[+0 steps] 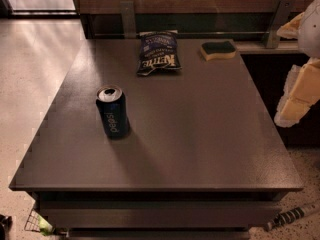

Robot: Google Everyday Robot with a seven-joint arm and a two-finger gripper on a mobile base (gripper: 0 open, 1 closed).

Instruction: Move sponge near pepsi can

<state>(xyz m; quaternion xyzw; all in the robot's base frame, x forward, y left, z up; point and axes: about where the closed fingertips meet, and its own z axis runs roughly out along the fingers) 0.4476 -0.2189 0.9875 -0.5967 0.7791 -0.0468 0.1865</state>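
Note:
The sponge [218, 49], dark green on top over pale yellow foam, lies flat at the far right of the dark table [200, 134]. The pepsi can [112, 112], dark blue with white lettering and a silver top, stands upright at the left middle of the table. My gripper [296, 101] shows as cream and white parts at the right edge of the view, off the table's right side. It is well to the right of the sponge, nearer the camera, and far from the can. It touches neither.
A dark blue chip bag [158, 52] lies at the far middle of the table, between the sponge and the can. A rail with metal brackets [127, 15] runs behind the table. Pale floor lies to the left.

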